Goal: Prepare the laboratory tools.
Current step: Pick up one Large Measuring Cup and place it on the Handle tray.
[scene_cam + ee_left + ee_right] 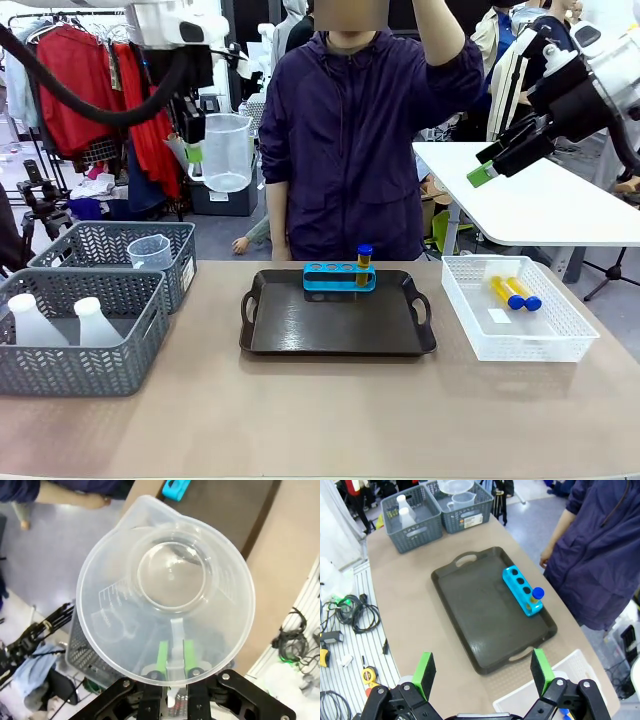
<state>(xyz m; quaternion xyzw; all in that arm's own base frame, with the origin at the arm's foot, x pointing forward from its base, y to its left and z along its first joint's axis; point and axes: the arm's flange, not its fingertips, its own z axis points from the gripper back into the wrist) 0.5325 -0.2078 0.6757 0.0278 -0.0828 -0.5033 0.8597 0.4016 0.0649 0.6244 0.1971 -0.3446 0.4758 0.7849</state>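
Front: the left gripper [194,148] holds the beaker [226,150] high over a grey basket [110,228], well above the tan surface [300,420]; clothes [60,70] hang behind.

Left wrist: it is pinched only by its thin handle, so it could swing or slip.

Right wrist: the right gripper [482,672] is wide and empty tilted toward the tray [480,620].

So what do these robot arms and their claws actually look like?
The left arm and right arm have smooth, rounded white shells. A thick black ribbed hose loops along the left one. Each arm ends in a black two-fingered claw, the left gripper and the right gripper. These are angular linked pieces with visible bolts, tipped with bright green pads.
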